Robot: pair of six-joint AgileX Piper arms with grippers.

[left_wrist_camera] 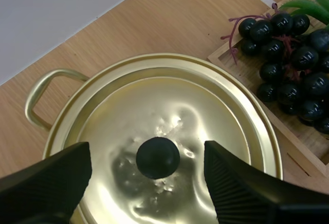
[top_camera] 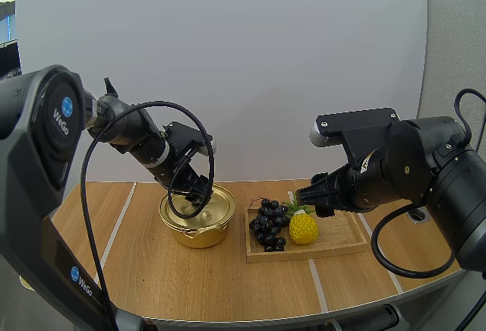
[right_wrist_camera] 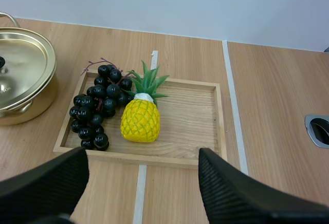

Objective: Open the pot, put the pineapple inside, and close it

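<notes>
Left tool (left_wrist_camera: 147, 153), released wide, hangs over the shiny gold metal lid (left_wrist_camera: 175, 100), its round black knob (left_wrist_camera: 158, 157) centred between the fingers (left_wrist_camera: 51, 180).

Lab test bench: my wooden table (top_camera: 228, 278) carries white tape lines (right_wrist_camera: 232, 95) and a cable port (right_wrist_camera: 318, 130), a plain white board (top_camera: 250, 58) stands behind, and a toy-looking pineapple (right_wrist_camera: 140, 121) sits on a wooden tray (right_wrist_camera: 187, 126).

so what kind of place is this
Likely a robot lab bench, not a kitchen: left arm and right arm over a wooden table, a lidded pot, a tray of pineapple and grapes.
</notes>
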